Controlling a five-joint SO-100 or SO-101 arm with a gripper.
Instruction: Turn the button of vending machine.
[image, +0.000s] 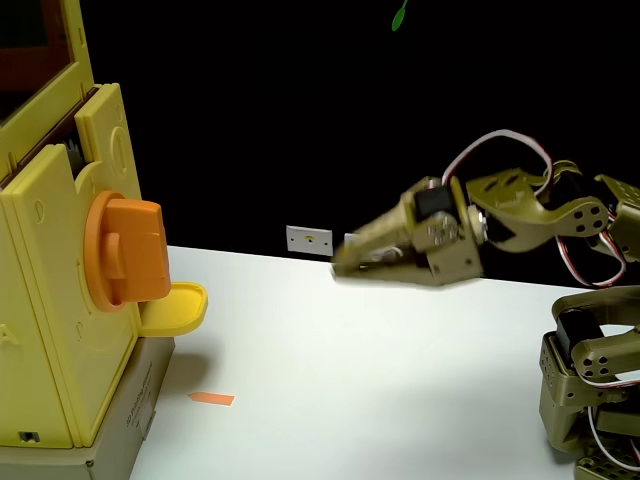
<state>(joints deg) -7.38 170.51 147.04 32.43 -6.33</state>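
Bright foreground, black backdrop

Even light from above; soft shadow under the yellow tray (178, 305) at 8 o'clock; the gripper (345, 262) near centre is motion-blurred.

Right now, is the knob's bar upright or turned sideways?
Upright: the orange knob on the vending machine has its bar running vertically; the gripper hangs apart from it.

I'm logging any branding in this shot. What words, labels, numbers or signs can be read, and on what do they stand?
No text can be read.
Grey base under the vending machine: a faint line of print on its side, too small and blurred to read.
Small white plate at the table's far edge: a tiny mark, not legible.
Orange tag on the table: no lettering visible.
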